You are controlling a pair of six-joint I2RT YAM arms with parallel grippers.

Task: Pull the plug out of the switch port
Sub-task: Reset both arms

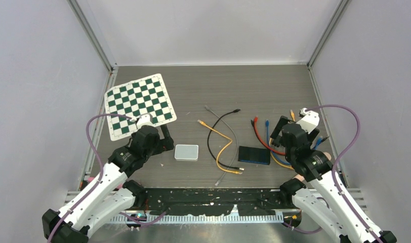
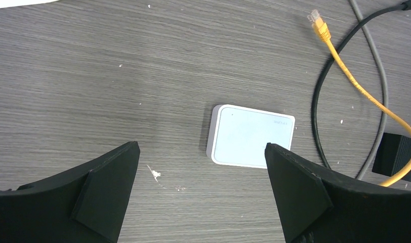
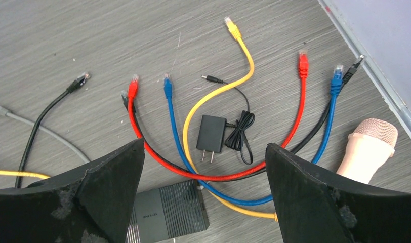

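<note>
- Chessboard (image 1: 138, 105): flat, at the table's ten o'clock.
- Left gripper (image 2: 201, 149): jaws wide, holding nothing, over a white box (image 2: 251, 136) (box at its four o'clock).
- Orange cable (image 2: 323, 33) and black cable (image 2: 315, 114): loose, table centre.
- Black switch (image 1: 254, 155): four o'clock from centre. The red cable (image 3: 302, 63), blue cable (image 3: 167, 87) and yellow cable (image 3: 234, 31) crowd its right end. Whether any plug sits in a port cannot be told.
- Right gripper (image 3: 204, 149): jaws wide, empty, above a power adapter (image 3: 212, 134).
</note>
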